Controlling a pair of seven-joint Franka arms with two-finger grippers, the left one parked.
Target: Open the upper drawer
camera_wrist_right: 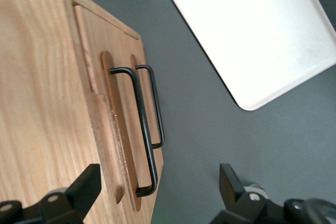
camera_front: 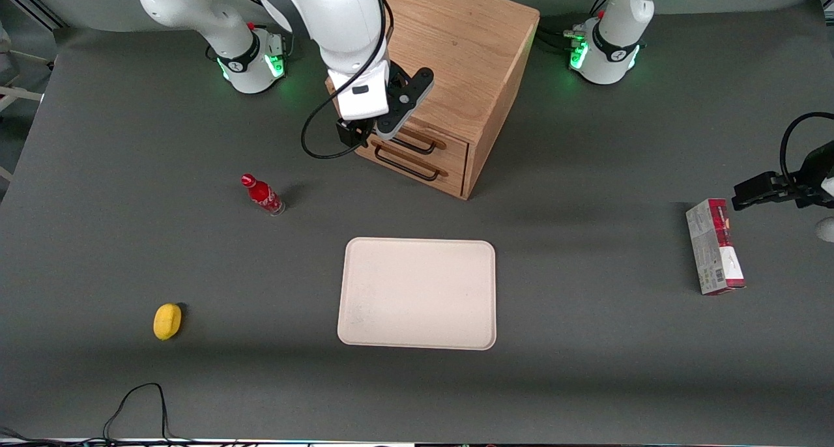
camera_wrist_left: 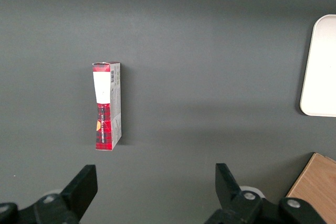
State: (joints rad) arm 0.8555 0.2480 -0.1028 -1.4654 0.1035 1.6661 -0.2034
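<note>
Now open-fingered, the claw (camera_front: 371, 131) hovers before the shut upper drawer (camera_wrist_right: 113, 129), whose stiff wire handle (camera_wrist_right: 137, 124) offers the grip.

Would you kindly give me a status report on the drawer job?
Claw open, above upper drawer's handle, not gripping. Upper drawer shut. Nothing blocking its front.

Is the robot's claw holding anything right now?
No. The gripper is open and empty, hovering above the upper drawer's handle, not touching it.

Even overhead light, soft shadows, sharp
</note>
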